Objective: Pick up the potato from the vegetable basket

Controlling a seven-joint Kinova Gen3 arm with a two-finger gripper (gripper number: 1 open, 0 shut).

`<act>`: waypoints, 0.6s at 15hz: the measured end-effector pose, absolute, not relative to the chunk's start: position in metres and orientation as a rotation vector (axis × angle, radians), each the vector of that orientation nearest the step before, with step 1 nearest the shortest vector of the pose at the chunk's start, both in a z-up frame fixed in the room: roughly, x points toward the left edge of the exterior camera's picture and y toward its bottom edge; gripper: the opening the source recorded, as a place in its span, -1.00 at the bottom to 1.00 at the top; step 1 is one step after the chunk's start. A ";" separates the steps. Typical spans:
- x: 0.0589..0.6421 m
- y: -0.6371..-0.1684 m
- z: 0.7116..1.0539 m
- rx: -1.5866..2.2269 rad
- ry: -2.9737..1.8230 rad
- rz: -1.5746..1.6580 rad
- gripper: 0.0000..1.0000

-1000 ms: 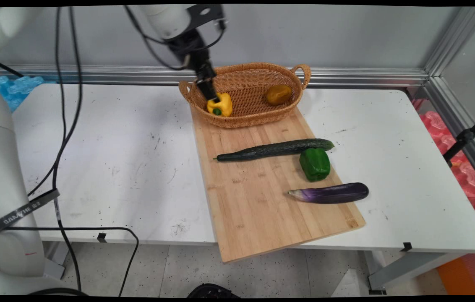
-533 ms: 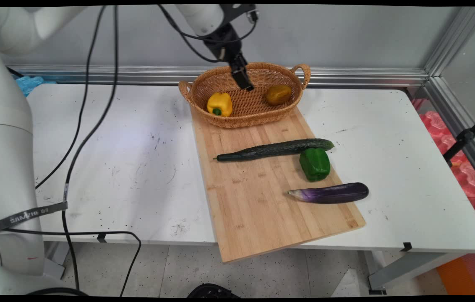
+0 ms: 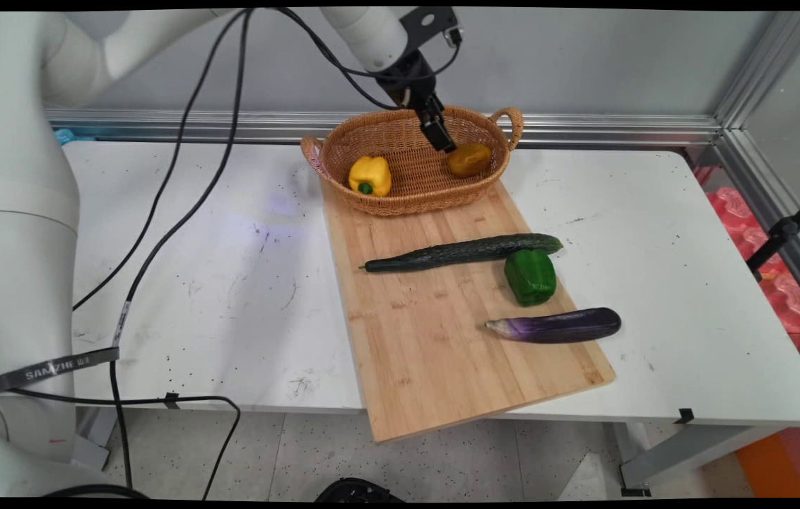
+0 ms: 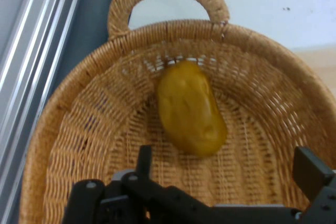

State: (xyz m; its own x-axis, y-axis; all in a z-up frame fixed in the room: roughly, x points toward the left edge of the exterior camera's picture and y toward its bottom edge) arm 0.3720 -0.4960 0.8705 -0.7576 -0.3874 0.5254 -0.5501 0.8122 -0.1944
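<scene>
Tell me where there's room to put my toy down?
The white table left of the cutting board is bare, and so is the board's near part, below the cucumber. It is crowded around the green pepper and eggplant, and in the basket.

You see only part of the basket [image 4: 79, 129] in the hand view, its right side cut off by the picture's edge, and the gripper [image 4: 226, 171] hides the basket floor along the bottom edge beneath the potato [image 4: 190, 108].
</scene>
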 end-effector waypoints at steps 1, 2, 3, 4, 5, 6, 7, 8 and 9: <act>0.371 -0.501 0.865 0.693 -2.520 0.466 1.00; 0.369 -0.507 0.859 0.691 -2.513 0.463 1.00; 0.368 -0.512 0.853 0.690 -2.506 0.460 1.00; 0.368 -0.517 0.847 0.690 -2.499 0.456 1.00; 0.367 -0.520 0.843 0.691 -2.494 0.453 1.00; 0.367 -0.524 0.838 0.692 -2.488 0.449 1.00; 0.367 -0.527 0.834 0.692 -2.485 0.445 1.00; 0.367 -0.529 0.831 0.691 -2.483 0.442 1.00; 0.367 -0.532 0.827 0.690 -2.480 0.438 1.00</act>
